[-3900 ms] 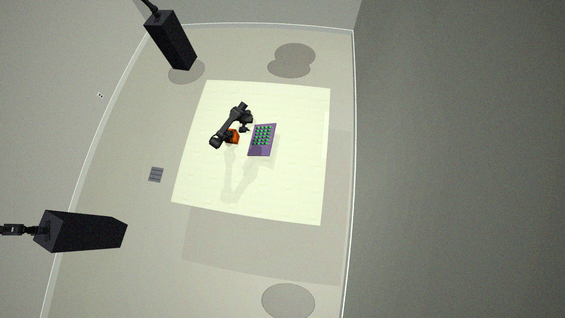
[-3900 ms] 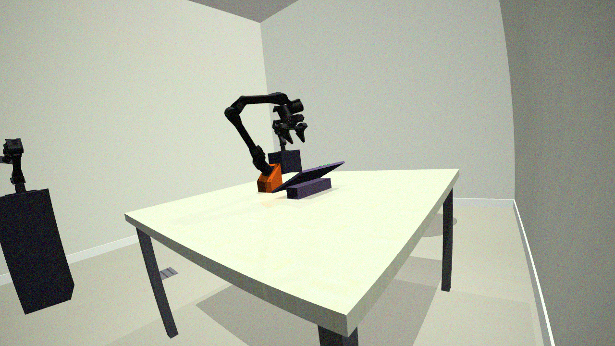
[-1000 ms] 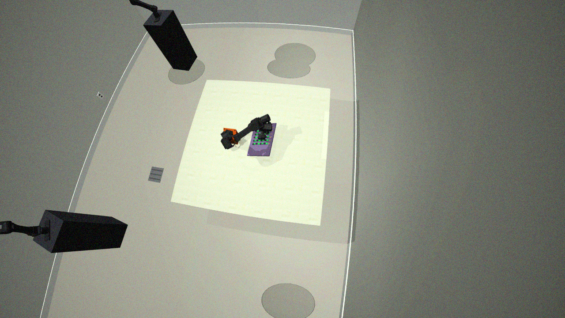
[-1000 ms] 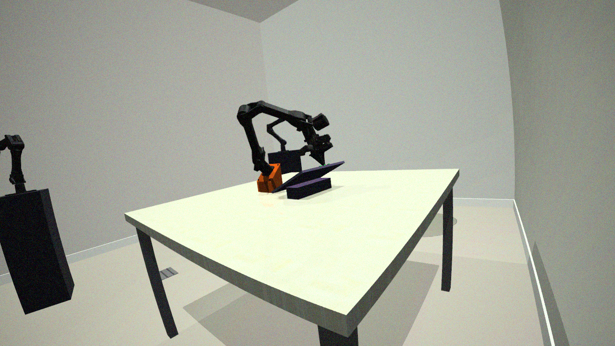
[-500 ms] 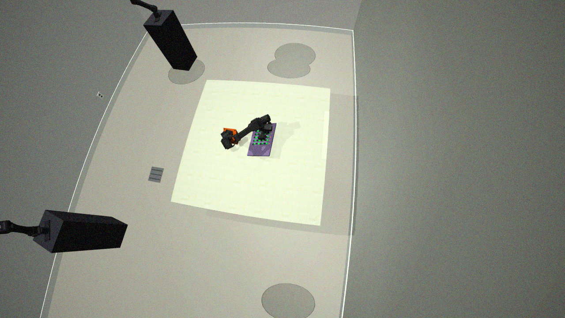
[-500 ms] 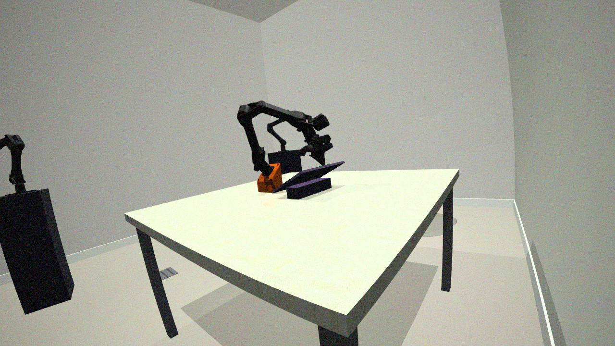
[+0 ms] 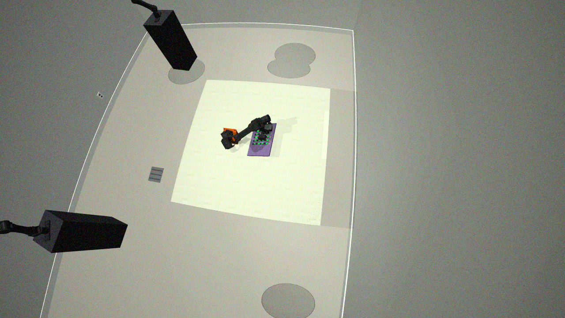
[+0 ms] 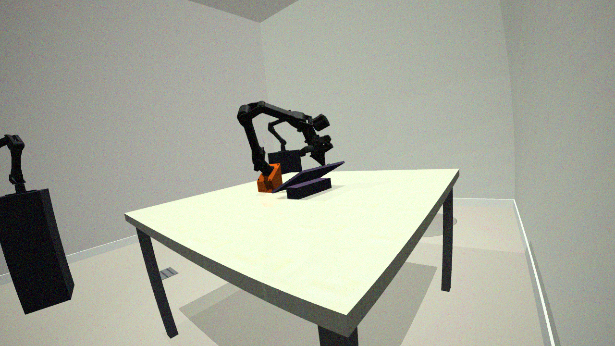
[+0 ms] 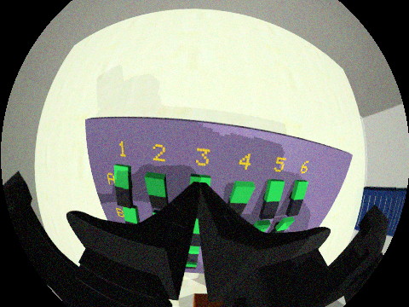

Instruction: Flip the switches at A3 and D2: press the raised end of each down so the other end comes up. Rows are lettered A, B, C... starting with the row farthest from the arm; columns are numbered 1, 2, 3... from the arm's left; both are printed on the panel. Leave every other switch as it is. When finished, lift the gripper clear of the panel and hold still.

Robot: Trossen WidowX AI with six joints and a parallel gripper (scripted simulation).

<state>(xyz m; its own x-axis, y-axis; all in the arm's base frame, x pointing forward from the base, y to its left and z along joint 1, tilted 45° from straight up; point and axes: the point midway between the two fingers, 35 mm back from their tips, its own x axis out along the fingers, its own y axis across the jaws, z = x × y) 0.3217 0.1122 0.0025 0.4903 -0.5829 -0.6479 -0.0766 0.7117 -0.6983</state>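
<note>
The tilted purple panel (image 7: 258, 151) (image 8: 337, 164) (image 9: 102, 132) carries green and black switches, with column numbers 1 to 6 and row letters A and B readable in the wrist view. The A3 switch (image 9: 205, 177) shows only its green far end; the rest is behind my fingertips. My gripper (image 9: 198, 188) (image 8: 323, 164) is shut and empty, its tips at or just above A3; contact cannot be told. D2 is hidden behind the fingers in the wrist view and too small to make out in the top view.
The A2 switch (image 9: 156, 184) and A4 switch (image 9: 243, 193) stand on either side of the fingertips. Row B lies just nearer the arm. A dark block (image 8: 308, 188) is beside the panel's underside. The orange arm base (image 7: 230, 129) (image 8: 263, 185) stands near the panel's low edge.
</note>
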